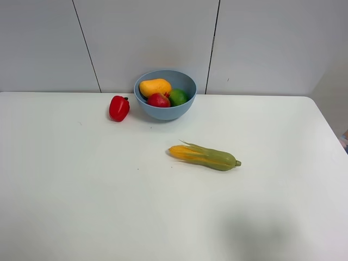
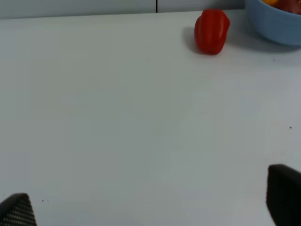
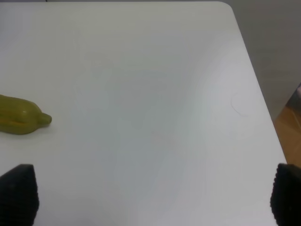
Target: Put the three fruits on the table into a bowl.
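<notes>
Large plain white table with rounded corners, backed by a grey panelled wall. Round deep light-blue plastic bowl at the far edge, holding orange-yellow oval mango, dark-red pomegranate and glossy green lime, all touching. Long green-husked yellow corn cob lying mid-table, well apart. Small red bell pepper just beside the bowl. Left gripper and right gripper: jaws wide apart, empty, over bare table.

Three fruits inside bowl
</notes>
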Tool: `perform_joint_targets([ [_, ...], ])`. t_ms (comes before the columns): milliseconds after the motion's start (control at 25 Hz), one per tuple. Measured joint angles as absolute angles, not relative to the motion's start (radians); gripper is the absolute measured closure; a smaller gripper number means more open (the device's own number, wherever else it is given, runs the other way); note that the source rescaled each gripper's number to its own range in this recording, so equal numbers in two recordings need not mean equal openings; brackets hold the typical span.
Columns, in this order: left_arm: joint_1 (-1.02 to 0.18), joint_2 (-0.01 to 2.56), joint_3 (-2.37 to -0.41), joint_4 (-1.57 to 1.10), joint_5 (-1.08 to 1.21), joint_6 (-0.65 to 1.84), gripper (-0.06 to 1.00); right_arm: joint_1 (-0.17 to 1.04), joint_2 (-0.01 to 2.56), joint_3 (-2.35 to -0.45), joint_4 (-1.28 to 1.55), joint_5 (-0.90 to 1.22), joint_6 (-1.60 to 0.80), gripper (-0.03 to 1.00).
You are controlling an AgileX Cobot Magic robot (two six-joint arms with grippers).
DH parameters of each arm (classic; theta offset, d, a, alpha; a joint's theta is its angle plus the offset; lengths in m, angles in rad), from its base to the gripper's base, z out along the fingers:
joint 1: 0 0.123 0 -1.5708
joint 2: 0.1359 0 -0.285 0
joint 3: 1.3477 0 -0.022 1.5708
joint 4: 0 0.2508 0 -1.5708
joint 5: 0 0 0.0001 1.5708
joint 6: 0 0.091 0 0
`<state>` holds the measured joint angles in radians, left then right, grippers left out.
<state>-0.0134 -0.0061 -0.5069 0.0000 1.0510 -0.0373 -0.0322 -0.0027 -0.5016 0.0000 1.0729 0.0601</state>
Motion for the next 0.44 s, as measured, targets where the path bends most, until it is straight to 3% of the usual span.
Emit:
perform_joint_targets([
  [440,-0.013,-0.006,-0.507,0.0,1.051,-0.037,-0.04,-0.032,-0.003,-0.502,0.0,1.073,0.06,-0.03],
])
